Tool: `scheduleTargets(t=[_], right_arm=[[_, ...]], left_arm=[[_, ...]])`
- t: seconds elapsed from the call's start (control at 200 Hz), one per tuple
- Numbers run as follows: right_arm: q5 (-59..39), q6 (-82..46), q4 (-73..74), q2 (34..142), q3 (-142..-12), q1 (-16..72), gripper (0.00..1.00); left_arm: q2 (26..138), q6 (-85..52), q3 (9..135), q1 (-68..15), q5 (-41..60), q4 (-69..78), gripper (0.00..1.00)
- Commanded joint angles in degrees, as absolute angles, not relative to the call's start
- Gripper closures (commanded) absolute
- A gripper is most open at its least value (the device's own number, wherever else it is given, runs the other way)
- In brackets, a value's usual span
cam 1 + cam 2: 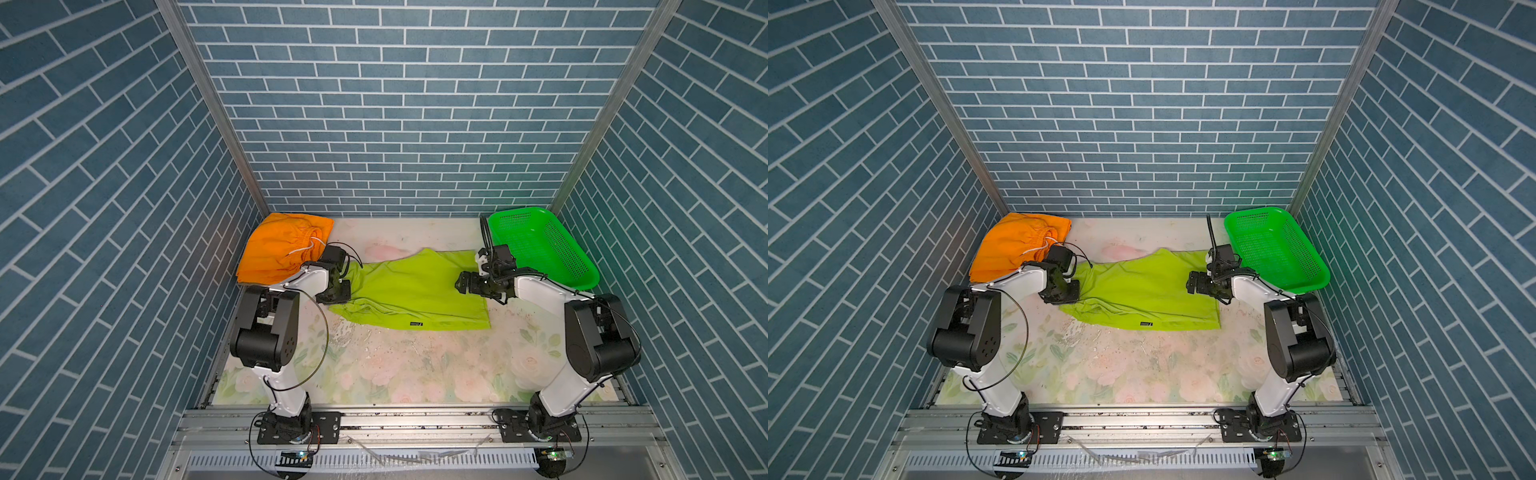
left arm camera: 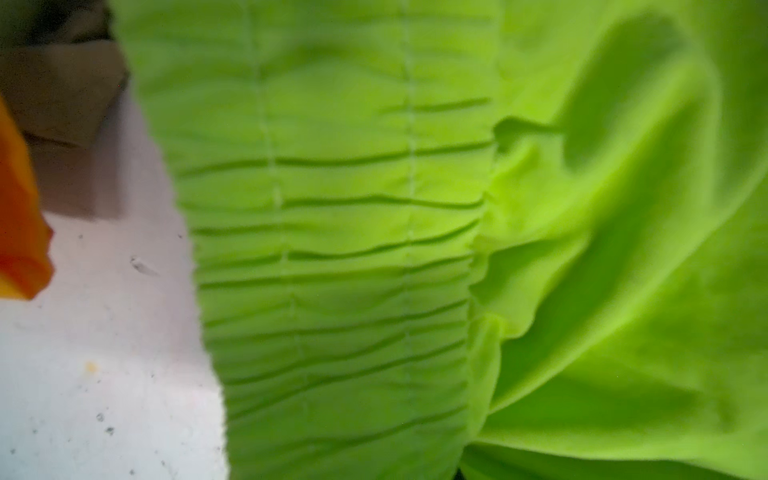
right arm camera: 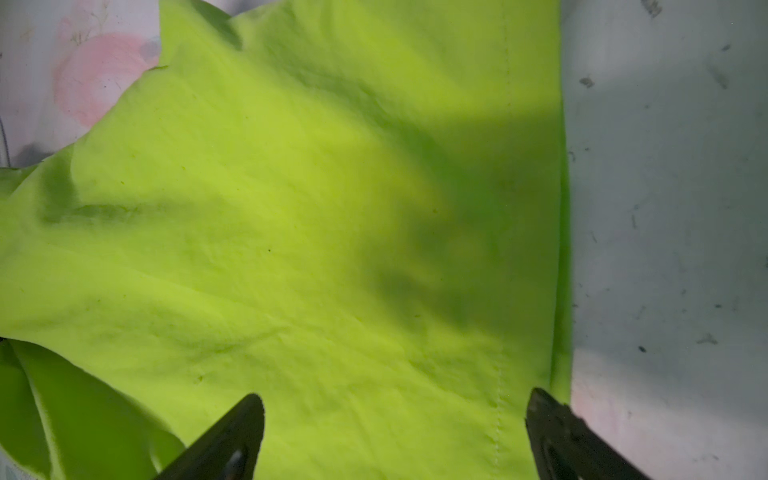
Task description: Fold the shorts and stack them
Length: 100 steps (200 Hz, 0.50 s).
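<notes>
We see the lime green cloth shorts (image 1: 415, 286) (image 1: 1150, 291) lying spread on the pale surface with the flower pattern (image 1: 415, 365), in the middle and closer to the back edge than to the front edge. Their gathered elastic waistband (image 2: 332, 249) points to the left edge, and the stitched leg hem points to the right edge. A small black label (image 1: 415, 324) sits on the cloth near the side that faces the front edge.

The bright orange cloth shorts (image 1: 278, 249) lie bunched in the back left corner, with a white drawstring (image 1: 305, 249) on top. In the left wrist view a strip of bare surface shows between the orange cloth and the green waistband. The green perforated plastic basket (image 1: 561, 249) stands in the back right corner, near the green shorts but apart from them.

In both top views the left claw (image 1: 336, 293) is down at the waistband end of the green shorts and meets the cloth there. Its fingers are hidden, and the left wrist view shows the waistband, very near and blurred. So we cannot tell whether this claw, now closing, is grasping the cloth.

The right claw (image 1: 463, 284) hangs over the right part of the green shorts. In the right wrist view its two black fingers (image 3: 232, 432) stand wide apart, one over the cloth and one at the hem. This claw is released and grasps nothing. We cannot tell if the tips touch the cloth.
</notes>
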<state>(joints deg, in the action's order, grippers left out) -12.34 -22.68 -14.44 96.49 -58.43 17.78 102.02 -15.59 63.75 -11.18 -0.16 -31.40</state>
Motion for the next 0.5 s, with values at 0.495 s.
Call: scheduleTargets(t=[0.495], right_arm=[[-12.76,-25.70,-13.97,90.39,-54.80,18.44,0.02]], left_arm=[[100.79,-9.58,75.33,-17.92,-6.87,-47.92,1.00]])
